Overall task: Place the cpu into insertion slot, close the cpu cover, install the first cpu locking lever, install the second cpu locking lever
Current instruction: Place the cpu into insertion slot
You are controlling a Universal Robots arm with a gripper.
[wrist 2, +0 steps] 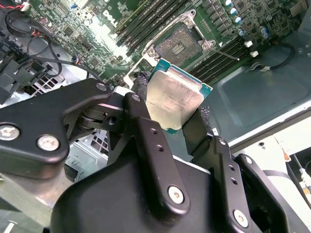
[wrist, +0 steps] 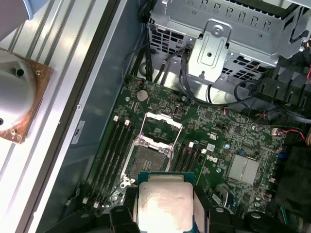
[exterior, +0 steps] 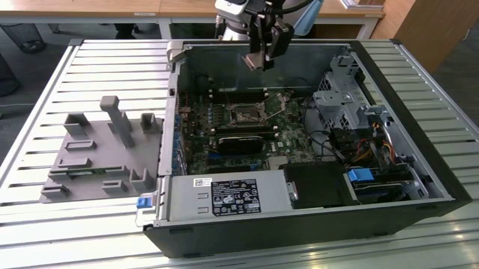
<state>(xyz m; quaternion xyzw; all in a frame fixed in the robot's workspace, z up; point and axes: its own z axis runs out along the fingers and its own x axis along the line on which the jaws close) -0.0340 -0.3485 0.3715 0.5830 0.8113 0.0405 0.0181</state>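
I hold the cpu point(wrist 2: 174, 99) pinched by two opposite edges between my fingers point(wrist 2: 148, 131). That grip leaves its silver-grey top bare and its underside free to meet the socket. In the exterior view I hang with it up near the rim of the open computer case point(exterior: 299, 230), well above the green circuit board point(wrist: 218, 126). The case lies on its side on the slatted desk point(exterior: 112, 61), so the board faces up and I can reach it from above.

The insertion slot point(wrist: 146, 160) is bare: a dark recess inside its silver frame. The cpu cover point(wrist: 160, 127) is swung up and open at the slot's right side in the exterior view, and a thin locking lever point(wrist 2: 226, 52) stands off the frame, so nothing bars the way down. The cpu is well apart from the slot and not yet seated. I judge I am close to being over it, but not squarely.
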